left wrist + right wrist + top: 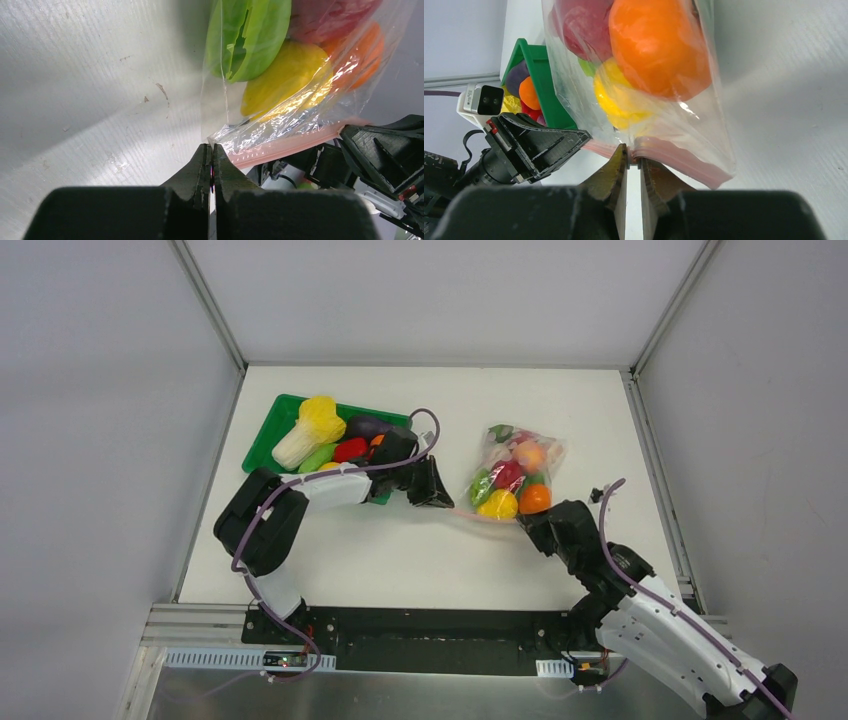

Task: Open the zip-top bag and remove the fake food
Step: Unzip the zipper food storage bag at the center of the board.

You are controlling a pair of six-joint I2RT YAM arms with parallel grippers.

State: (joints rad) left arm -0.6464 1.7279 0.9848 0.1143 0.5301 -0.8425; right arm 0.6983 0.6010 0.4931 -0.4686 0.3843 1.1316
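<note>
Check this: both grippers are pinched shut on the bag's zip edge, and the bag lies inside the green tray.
Wrong on one point: the zip-top bag lies on the table, right of the green tray, not inside it, as the top external view shows. The left gripper and right gripper are indeed pinched shut on its zip edge.

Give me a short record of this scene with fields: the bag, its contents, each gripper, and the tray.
bag: zip-top bag, right of the green tray, zip strip toward the arms
contents: fake food, inside the bag
left gripper: shut on the bag's corner
right gripper: shut on the pink zip strip
tray: holds napa cabbage, eggplant, red pepper
</note>
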